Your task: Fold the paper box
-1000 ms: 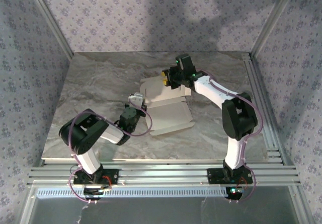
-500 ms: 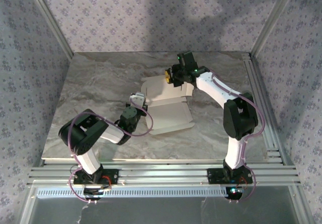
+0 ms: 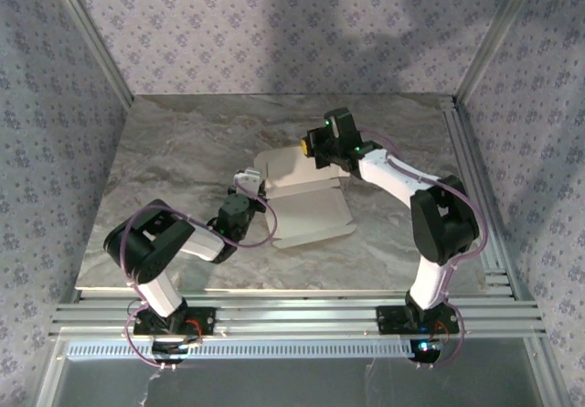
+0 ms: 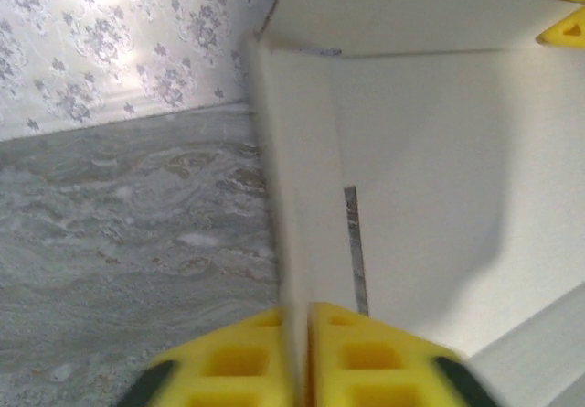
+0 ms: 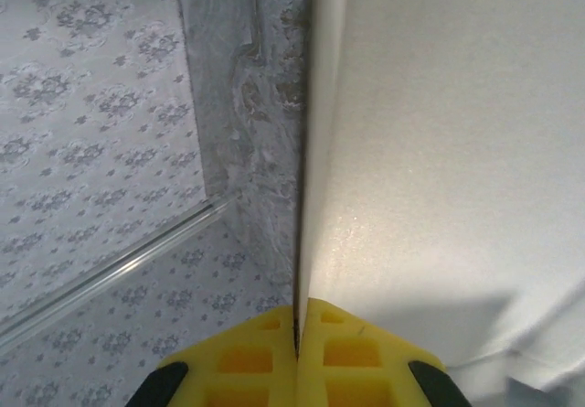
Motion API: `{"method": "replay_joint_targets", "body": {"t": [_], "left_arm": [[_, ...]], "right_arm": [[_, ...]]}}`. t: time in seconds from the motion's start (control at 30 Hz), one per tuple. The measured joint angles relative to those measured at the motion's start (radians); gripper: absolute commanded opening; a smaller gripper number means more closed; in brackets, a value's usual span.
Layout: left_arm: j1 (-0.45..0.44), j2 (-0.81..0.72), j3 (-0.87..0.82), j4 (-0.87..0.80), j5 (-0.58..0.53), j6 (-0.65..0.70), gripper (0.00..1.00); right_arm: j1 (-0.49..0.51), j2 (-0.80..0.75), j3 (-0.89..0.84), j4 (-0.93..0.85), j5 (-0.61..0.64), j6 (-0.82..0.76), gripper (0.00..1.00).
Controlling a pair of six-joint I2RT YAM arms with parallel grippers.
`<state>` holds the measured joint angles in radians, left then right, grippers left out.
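Note:
The paper box (image 3: pixel 311 210) lies part-folded in the middle of the table, white face up, with its left and far flaps raised. My left gripper (image 3: pixel 249 181) is at its left edge. In the left wrist view its yellow pads (image 4: pixel 366 361) press a standing white flap of the paper box (image 4: pixel 420 151) from both sides, so the left gripper (image 4: pixel 300 357) is shut on it. My right gripper (image 3: pixel 309 144) is at the far edge. In the right wrist view the right gripper (image 5: pixel 297 352) is shut, with the thin edge of the paper box (image 5: pixel 439 151) pinched in the seam between its pads.
The grey marble tabletop (image 3: pixel 183 142) spreads to the left and behind the card. Aluminium rails (image 3: pixel 471 178) run along the right side and the near edge. Patterned walls close in the back and both sides.
The right gripper has shut on the far flap and shifted slightly right and nearer, carrying the flap with it. The left arm stays where it was at the left flap.

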<state>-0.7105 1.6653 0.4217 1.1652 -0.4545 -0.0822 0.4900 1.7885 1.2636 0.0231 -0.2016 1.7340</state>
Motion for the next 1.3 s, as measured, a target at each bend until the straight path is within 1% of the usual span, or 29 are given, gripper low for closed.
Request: {"method": "replay_joint_targets", "body": {"t": [0.03,0.1,0.17,0.23,0.3,0.33,0.43,0.53,0.57,0.63,0.7,0.87,1.0,1.13,1.3], "left_arm": [[0.008,-0.024,-0.005,-0.018,0.005,-0.018,0.47],[0.032,-0.100,-0.012,-0.083,0.014,-0.083,0.51],[0.067,-0.211,-0.011,-0.194,0.027,-0.183,0.50],[0.113,-0.346,0.021,-0.373,0.048,-0.321,0.47],[0.156,-0.456,0.110,-0.589,0.082,-0.470,0.45],[0.169,-0.497,0.173,-0.696,0.102,-0.542,0.42],[0.183,-0.536,0.376,-0.940,0.177,-0.697,0.40],[0.198,-0.470,0.615,-1.159,0.277,-0.801,0.39],[0.205,-0.439,0.669,-1.200,0.312,-0.830,0.39],[0.222,-0.377,0.736,-1.252,0.381,-0.886,0.38],[0.233,-0.318,0.750,-1.301,0.436,-0.932,0.39],[0.237,-0.219,0.753,-1.410,0.516,-1.003,0.39],[0.237,-0.212,0.746,-1.402,0.561,-1.050,0.39],[0.223,-0.217,0.734,-1.359,0.576,-1.104,0.43],[0.191,-0.220,0.727,-1.334,0.583,-1.151,0.41]], "right_arm": [[0.002,-0.009,-0.041,0.040,0.010,-0.003,0.00],[0.005,-0.015,-0.121,0.126,0.033,-0.007,0.00],[0.005,-0.015,-0.174,0.183,0.053,-0.015,0.00],[0.005,-0.015,-0.206,0.236,0.068,-0.022,0.00],[0.006,-0.016,-0.229,0.296,0.083,-0.029,0.00],[0.006,-0.016,-0.237,0.327,0.087,-0.032,0.00],[0.006,-0.016,-0.245,0.394,0.090,-0.044,0.00],[0.006,-0.016,-0.253,0.460,0.090,-0.049,0.00],[0.006,-0.016,-0.254,0.472,0.090,-0.049,0.00],[0.006,-0.018,-0.260,0.492,0.090,-0.052,0.00],[0.008,-0.028,-0.267,0.498,0.090,-0.053,0.00],[0.010,-0.066,-0.277,0.499,0.090,-0.060,0.00],[0.010,-0.095,-0.277,0.489,0.084,-0.071,0.00],[0.010,-0.109,-0.277,0.452,0.070,-0.070,0.00],[0.005,-0.134,-0.273,0.390,0.054,-0.071,0.00]]}}
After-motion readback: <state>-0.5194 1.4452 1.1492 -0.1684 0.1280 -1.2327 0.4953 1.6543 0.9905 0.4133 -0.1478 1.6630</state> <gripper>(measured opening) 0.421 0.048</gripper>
